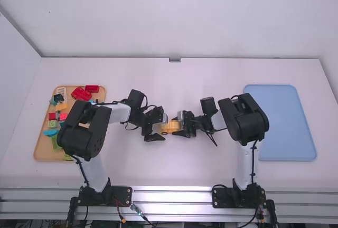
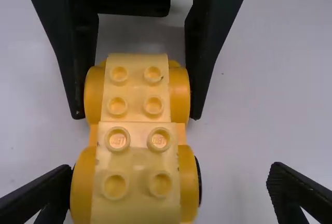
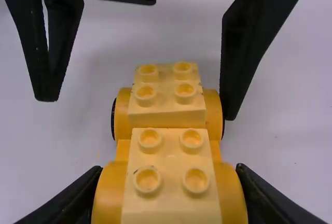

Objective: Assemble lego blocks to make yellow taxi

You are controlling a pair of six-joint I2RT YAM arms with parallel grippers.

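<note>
Between the two grippers at mid-table stands the yellow taxi: a wheeled base topped by pale yellow studded blocks. On its left side, my left gripper is open. Its fingers spread wide around the near end of the taxi in the left wrist view, where the left gripper leaves a broad gap at one side. My right gripper is shut on the taxi's right end, pressing its wheels from both sides; the right wrist view has the taxi between the pads of the right gripper.
An orange tray with red, green, blue and other loose blocks lies at the left, partly under the left arm. A blue tray lies at the right, beyond the right arm. The white table surrounds the taxi.
</note>
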